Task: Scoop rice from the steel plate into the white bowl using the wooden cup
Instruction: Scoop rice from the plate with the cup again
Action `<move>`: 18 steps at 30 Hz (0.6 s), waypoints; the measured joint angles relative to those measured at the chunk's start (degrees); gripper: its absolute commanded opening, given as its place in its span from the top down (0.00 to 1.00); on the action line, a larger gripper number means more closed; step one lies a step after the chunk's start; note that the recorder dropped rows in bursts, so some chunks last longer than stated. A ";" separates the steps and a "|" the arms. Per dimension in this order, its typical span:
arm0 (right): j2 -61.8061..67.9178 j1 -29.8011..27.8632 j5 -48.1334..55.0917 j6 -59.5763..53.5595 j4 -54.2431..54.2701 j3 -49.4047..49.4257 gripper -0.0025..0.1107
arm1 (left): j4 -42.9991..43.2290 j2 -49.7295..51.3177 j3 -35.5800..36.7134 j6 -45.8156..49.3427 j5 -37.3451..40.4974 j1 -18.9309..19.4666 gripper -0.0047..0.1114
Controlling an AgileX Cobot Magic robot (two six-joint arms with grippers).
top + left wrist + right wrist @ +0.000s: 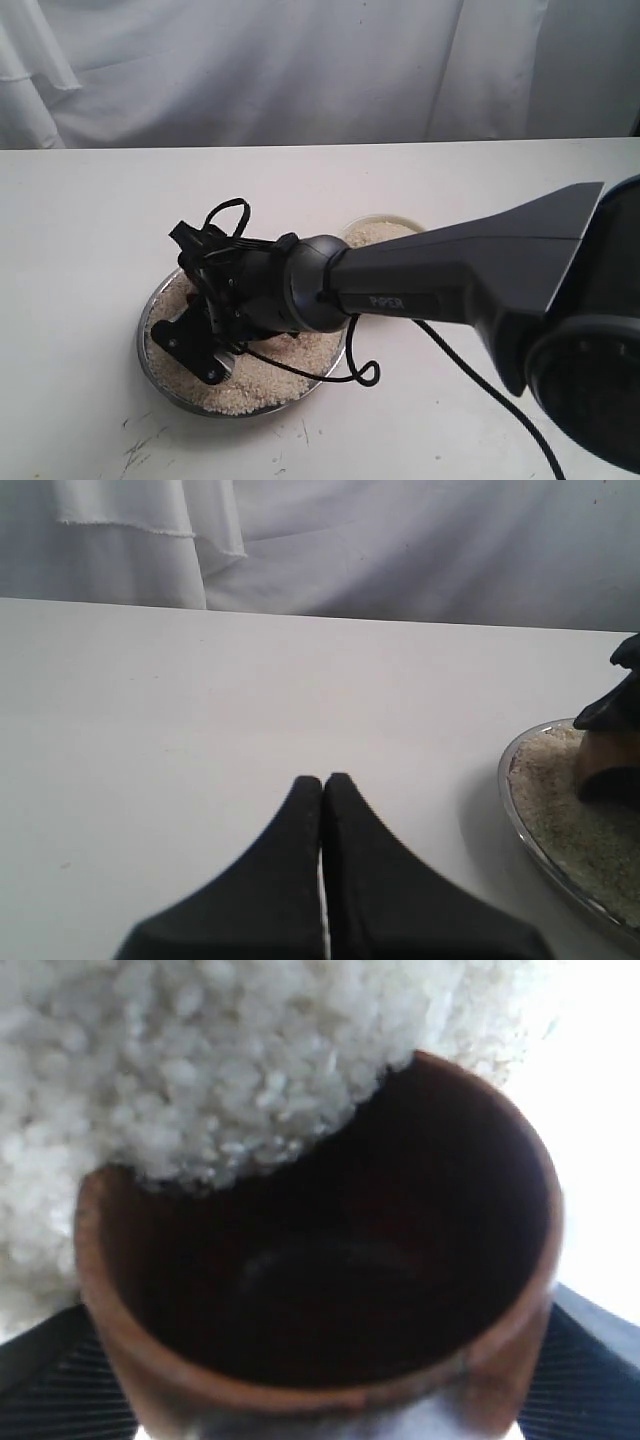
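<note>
1. The left jaws are closed and empty over the white bench, left of the plate.
2. The right jaws clamp the small reddish-brown wooden cup, its mouth tipped into the pale rice grains on the wide shiny steel plate.
3. The small cream-white bowl sits just beside the plate, far-right, under the right arm.

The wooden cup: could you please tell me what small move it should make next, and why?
Probably push the wooden cup a little deeper into the rice: its mouth meets the heap, but its dark inside looks empty.
</note>
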 measured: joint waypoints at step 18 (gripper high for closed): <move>-0.93 -1.63 0.59 -7.22 25.31 -0.84 0.98 | 0.00 0.00 0.00 0.00 0.00 0.00 0.96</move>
